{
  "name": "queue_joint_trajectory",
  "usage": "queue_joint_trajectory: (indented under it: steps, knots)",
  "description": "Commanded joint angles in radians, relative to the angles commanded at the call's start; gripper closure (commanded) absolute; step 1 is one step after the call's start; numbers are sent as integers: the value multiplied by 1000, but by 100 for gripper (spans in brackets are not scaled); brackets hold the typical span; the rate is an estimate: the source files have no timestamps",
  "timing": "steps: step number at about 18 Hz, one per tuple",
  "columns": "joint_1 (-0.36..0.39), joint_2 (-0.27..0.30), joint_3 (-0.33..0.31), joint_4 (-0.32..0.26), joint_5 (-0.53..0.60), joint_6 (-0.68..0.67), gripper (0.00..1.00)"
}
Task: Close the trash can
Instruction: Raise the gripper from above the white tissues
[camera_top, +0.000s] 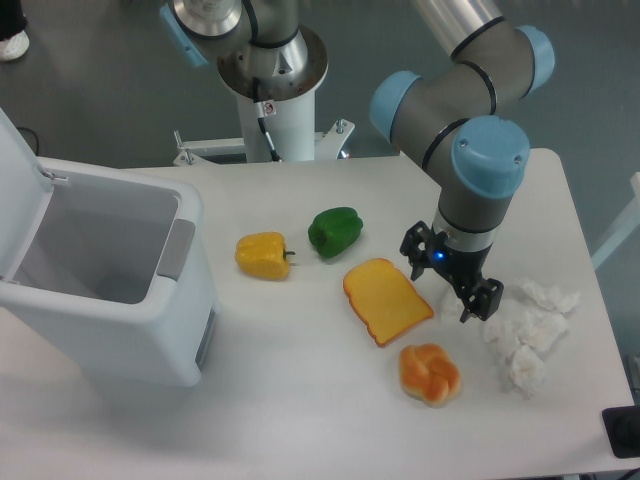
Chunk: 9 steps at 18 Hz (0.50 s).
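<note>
while standing open at the left edge of the surface (300, 400), the trash can (120, 300) with lid raised at its far-left side and grey latch panel facing right. well apart to the right, the end effector (450, 275) with fingers spread and empty, just right of the bread slice (386, 300). yellow pepper (262, 255) and green pepper (334, 231) between bin and arm. bun (430, 373) near, crumpled tissue (528, 335) at right.
</note>
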Motion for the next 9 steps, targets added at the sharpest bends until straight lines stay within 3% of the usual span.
queue_joint_trajectory:
  steps: [9]
  knots:
    - [0,104,-78,6,-24,-124,0]
